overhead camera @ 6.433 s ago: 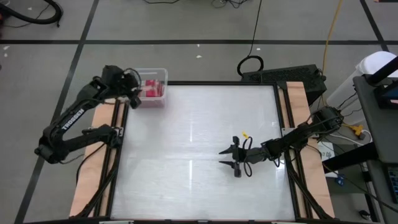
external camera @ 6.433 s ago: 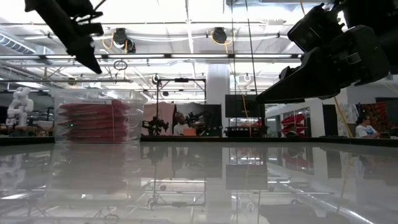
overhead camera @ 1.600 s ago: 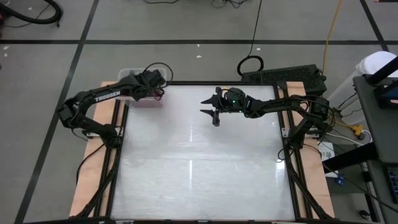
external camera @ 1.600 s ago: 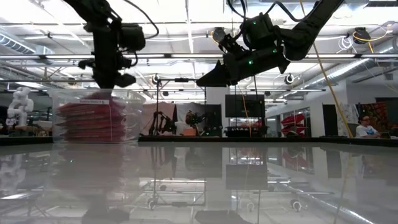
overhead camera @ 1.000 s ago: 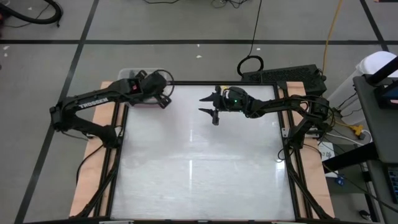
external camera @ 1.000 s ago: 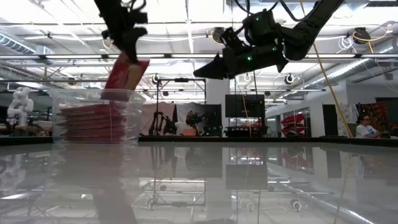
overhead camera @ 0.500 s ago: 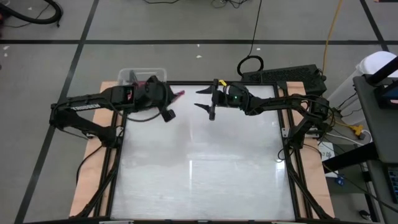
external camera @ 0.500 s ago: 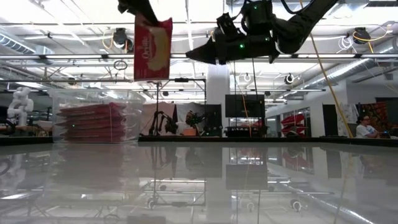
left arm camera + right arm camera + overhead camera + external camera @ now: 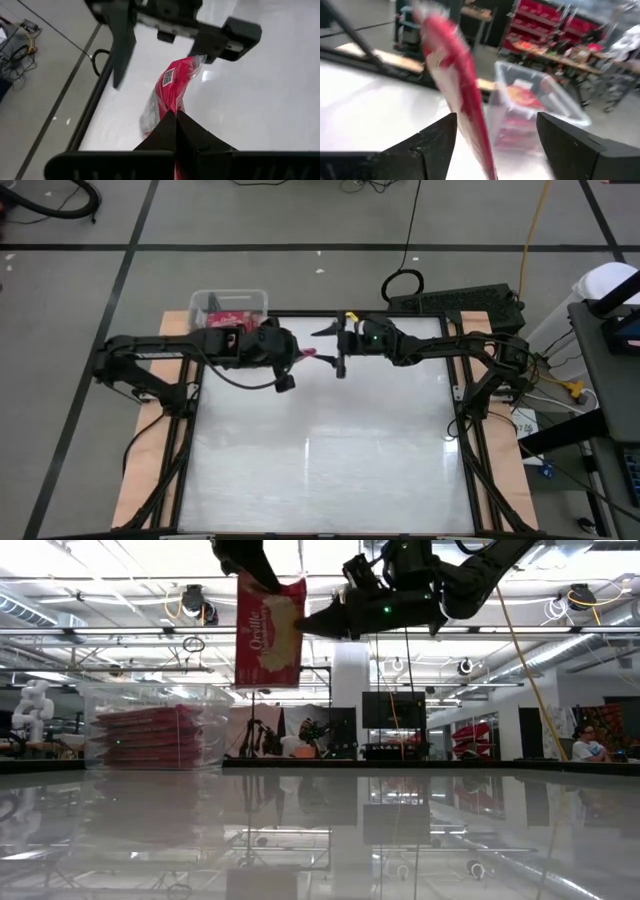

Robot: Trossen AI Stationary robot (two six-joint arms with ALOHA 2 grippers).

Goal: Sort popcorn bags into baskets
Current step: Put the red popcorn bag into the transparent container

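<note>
Right now the left gripper [image 9: 303, 355] is clamped shut on the top edge of a bag [image 9: 270, 633], which hangs upright above the surface, well clear of it. Just beside it, the right gripper [image 9: 335, 347] faces the bag with its jaws spread wide and nothing in them; its wrist view shows the bag [image 9: 457, 102] between its fingers. Behind the left gripper, at the surface's far corner, the bin [image 9: 230, 303] holds the other bags [image 9: 150, 736]. I judge a handover risky: the bag dangles from its top edge, so it could swing or twist as the right jaws close, and they might catch only the edge. Releasing too soon would drop it.
</note>
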